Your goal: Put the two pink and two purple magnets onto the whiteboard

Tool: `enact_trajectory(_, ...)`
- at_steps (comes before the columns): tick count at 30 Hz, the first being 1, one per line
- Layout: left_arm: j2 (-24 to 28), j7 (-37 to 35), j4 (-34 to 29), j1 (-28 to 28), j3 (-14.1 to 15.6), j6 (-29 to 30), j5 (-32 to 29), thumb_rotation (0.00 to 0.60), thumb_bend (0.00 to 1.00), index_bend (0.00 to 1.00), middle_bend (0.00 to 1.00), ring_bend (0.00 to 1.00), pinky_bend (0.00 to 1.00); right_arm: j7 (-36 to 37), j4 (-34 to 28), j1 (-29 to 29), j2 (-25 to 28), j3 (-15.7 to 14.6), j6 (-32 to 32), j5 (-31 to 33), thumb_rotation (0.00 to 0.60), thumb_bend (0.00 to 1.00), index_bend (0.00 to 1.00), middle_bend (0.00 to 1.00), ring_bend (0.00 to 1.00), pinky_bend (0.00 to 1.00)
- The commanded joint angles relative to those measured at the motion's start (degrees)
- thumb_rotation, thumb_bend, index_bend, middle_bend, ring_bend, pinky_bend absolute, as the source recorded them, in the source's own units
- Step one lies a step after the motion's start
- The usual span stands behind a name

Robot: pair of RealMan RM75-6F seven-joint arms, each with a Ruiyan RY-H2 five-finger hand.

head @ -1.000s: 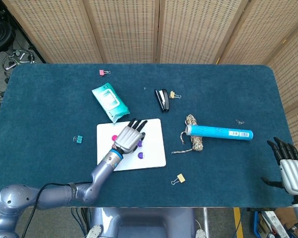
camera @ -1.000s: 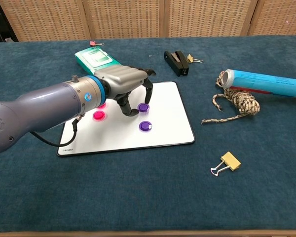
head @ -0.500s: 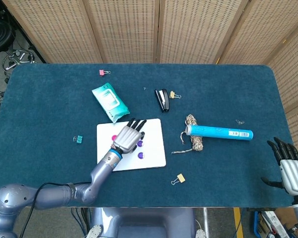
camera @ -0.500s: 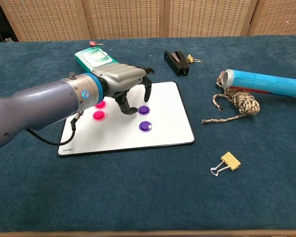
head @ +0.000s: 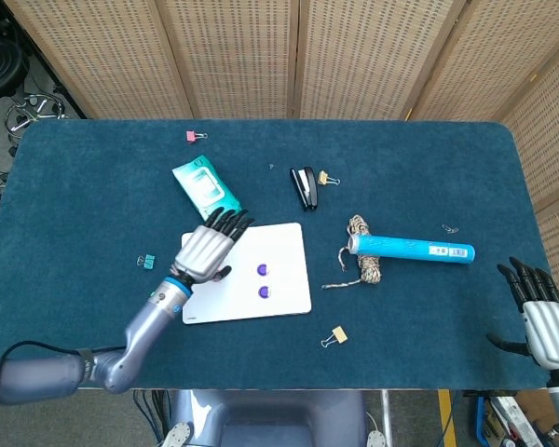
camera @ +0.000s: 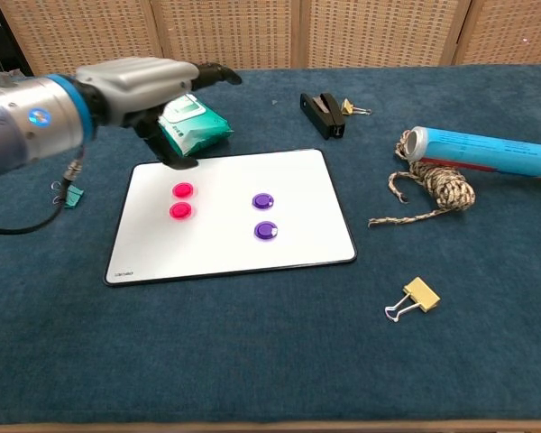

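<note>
The left hand (head: 203, 250) hangs raised with its fingers spread and stretched toward one o'clock in the head view, holding nothing; its grey forearm runs back to seven o'clock, a blue ring at the wrist. In the chest view it (camera: 142, 81) shows at upper left, thumb hanging down. The right hand (head: 543, 315) sits at four o'clock, fingers apart and pointing up, empty

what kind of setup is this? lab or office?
Likely a lab teleop bench, not an office: a table covered in blue cloth, woven folding screens as a backdrop, loose cables and gear on the floor behind, and desk props such as the whiteboard laid out.
</note>
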Motion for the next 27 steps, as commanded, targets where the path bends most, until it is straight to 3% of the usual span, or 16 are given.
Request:
enact_trajectory(1,9.45,-6.34,-7.60,6.49,3.72,5.06,6.80,0.600,0.20,0.00,0.00,0.00,0.00,0.72,0.05,-0.16,0.09,-0.34,0.86,-1.27,0.600,0.00,0.00,0.00,0.00,0.00)
enact_trajectory(4,15.76,-11.94,-11.13,11.49,6.84,9.04,11.93,0.600,0.14,0.00,0.00,0.00,0.00,1.35,-0.09,-0.37,0.19,-0.51,1.95,-2.48,0.600,0.00,0.00,0.00,0.00,0.00)
enact_trajectory(11,25.20,-23.96,-13.18,23.31,13.75,19.30,20.71,0.600,0.13,0.00,0.00,0.00,0.00,1.78,-0.30,-1.07,0.17,-0.65,4.41,-4.21,0.600,0.00,0.00,0.00,0.00,0.00)
enact_trajectory(23,29.33,-27.61,-13.51,37.35,18.10,31.31,23.21,0.600,0.13,0.00,0.00,0.00,0.00,2.39,-1.29,-2.25,1.10,-0.67,6.90,-4.83,0.600,0.00,0.00,0.00,0.00,0.00)
enact_trajectory(27,29.04,-28.95,-12.39,39.47,18.13,32.08,24.16,0.600,0.13,0.00,0.00,0.00,0.00,2.26,-1.45,-2.45,1.41,-0.47,7.04,-4.30,0.600,0.00,0.00,0.00,0.00,0.00)
